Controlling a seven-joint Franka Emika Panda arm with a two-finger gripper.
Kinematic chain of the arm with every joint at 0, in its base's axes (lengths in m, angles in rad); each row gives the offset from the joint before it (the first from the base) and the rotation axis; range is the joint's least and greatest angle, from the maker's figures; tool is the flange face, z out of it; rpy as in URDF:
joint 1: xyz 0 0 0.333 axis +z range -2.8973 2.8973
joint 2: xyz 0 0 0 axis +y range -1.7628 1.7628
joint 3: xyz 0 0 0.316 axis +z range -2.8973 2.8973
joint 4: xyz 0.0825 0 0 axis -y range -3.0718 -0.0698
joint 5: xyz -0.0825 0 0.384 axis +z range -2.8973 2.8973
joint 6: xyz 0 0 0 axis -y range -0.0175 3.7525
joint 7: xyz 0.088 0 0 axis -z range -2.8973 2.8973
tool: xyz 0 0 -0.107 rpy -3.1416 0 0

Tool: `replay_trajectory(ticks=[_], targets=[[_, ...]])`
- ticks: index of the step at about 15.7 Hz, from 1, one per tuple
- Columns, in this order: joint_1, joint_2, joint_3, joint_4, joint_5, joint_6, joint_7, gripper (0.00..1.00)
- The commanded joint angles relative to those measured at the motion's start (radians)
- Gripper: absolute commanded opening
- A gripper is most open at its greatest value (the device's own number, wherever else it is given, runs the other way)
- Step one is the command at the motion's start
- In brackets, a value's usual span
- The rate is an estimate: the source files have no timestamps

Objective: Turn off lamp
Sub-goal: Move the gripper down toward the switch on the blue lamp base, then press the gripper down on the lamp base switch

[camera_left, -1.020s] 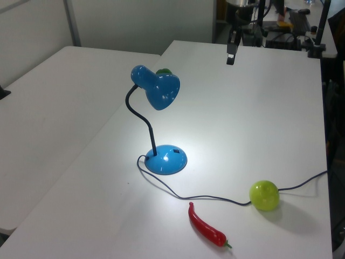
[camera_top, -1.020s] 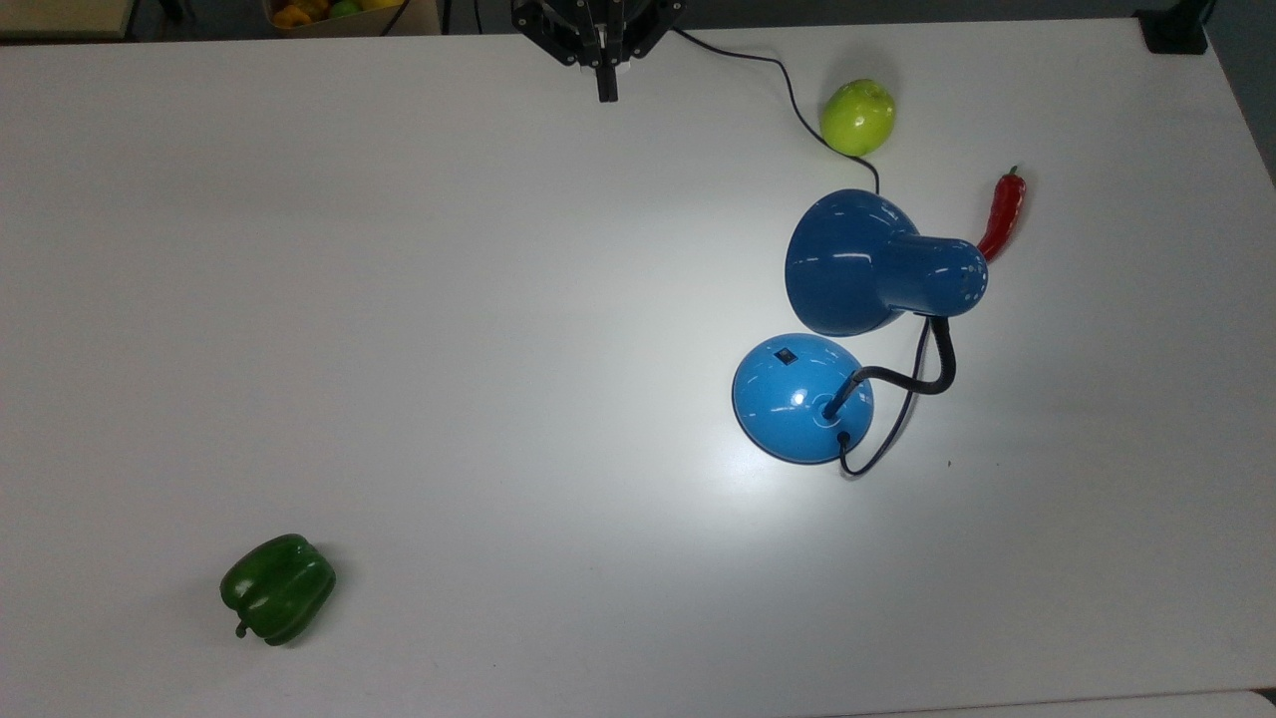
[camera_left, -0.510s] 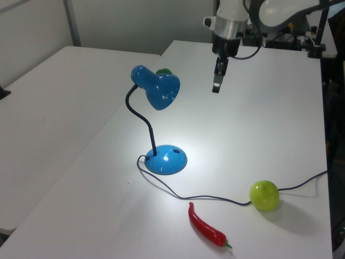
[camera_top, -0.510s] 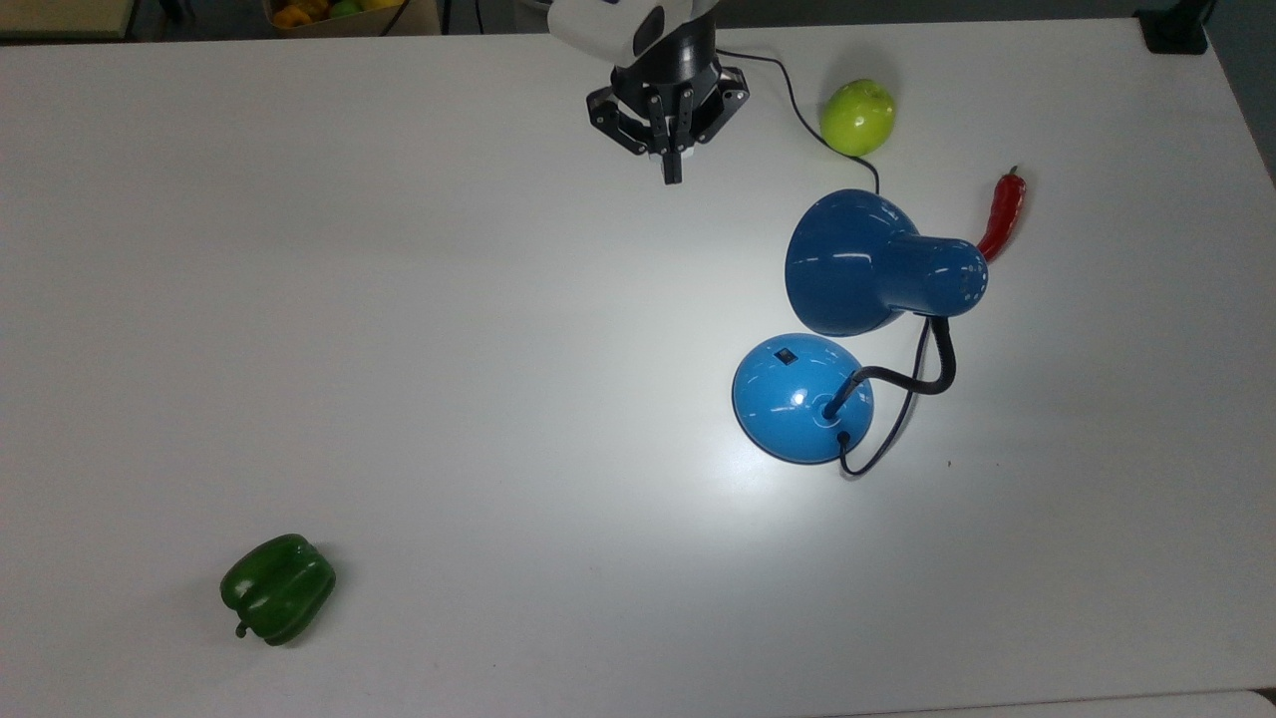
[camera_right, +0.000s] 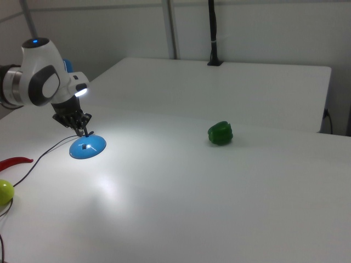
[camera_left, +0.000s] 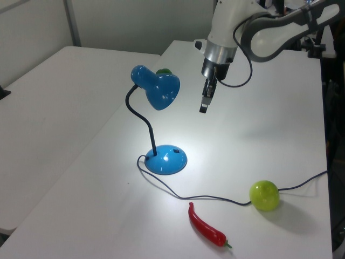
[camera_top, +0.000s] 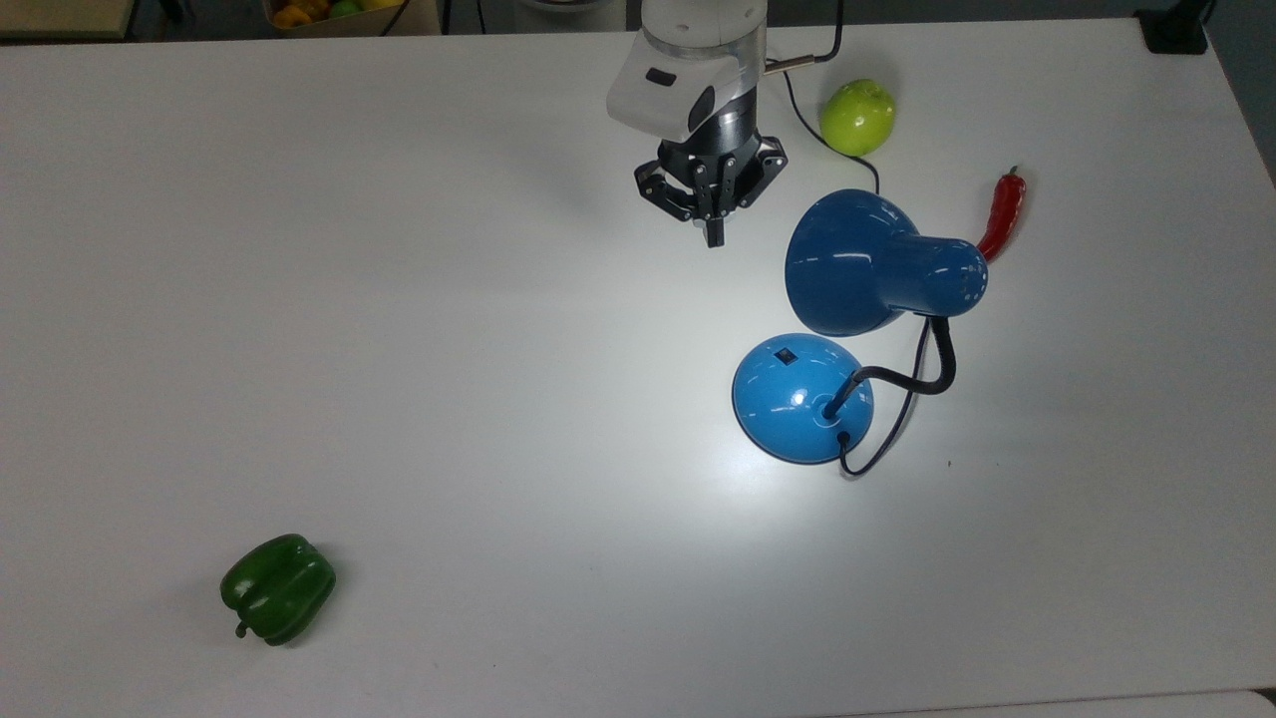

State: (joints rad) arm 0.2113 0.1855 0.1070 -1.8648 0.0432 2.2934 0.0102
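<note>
In the top view my pincer [camera_top: 714, 239] hangs over the counter [camera_top: 399, 349] at ten o'clock from the lamp [camera_top: 803, 398]; the lamp's shade sits at twelve o'clock from its base; the apple [camera_top: 857, 117] lies at one o'clock from my pincer; the chilli [camera_top: 1002, 213] at three o'clock; the bell pepper [camera_top: 277, 587] well apart at seven o'clock.
</note>
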Motion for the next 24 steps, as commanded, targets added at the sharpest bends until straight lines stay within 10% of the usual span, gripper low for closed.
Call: replay_trajectory(ticks=[1, 24], targets=[[0.022, 0.026, -0.006, -0.053, 0.009, 0.155, 0.001, 0.0], [0.086, 0.21, 0.003, -0.06, -0.003, 0.514, -0.004, 0.0]])
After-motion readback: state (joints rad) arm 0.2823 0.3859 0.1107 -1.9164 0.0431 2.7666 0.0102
